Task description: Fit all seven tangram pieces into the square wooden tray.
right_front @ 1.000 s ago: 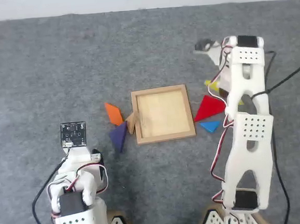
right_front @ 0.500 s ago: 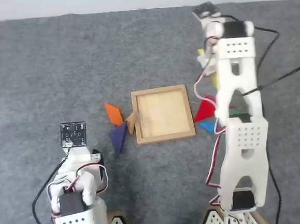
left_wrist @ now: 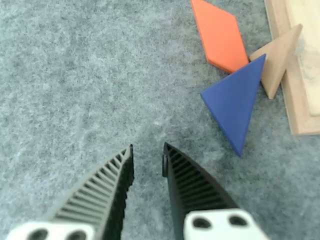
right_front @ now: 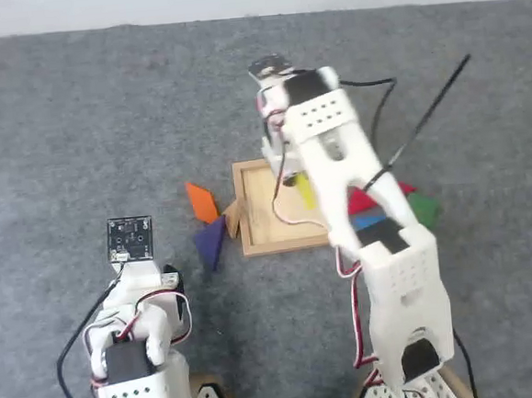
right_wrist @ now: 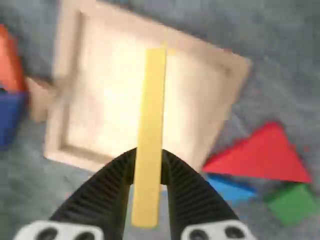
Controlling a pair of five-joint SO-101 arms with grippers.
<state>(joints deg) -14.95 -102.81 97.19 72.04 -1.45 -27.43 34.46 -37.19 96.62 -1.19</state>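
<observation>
The tray sits at the centre of the high view on the grey worktop. Above its inner floor hangs the yellow piece, seen edge-on from the right wrist as a long narrow strip running across the tray from rim to rim. Whether its far end touches the tray floor cannot be told. The right end effector is clamped on this piece near one end, its two black ribbed fingers pressed flat against either face, parted no wider than the strip is thick. The right arm stretches from the lower right of the frame up over the tray's right half.

At the tray's left rim a tan triangle rests with its tip on the rim. A dark blue triangle lies against it, and an orange parallelogram lies just beside both. To the right of the tray, partly under the arm, lie a red triangle, a small blue piece and a green piece, close together.

The left end effector hangs over bare worktop in the lower left, near the dark blue triangle but apart from it. Its fingers are only narrowly parted and hold nothing.
</observation>
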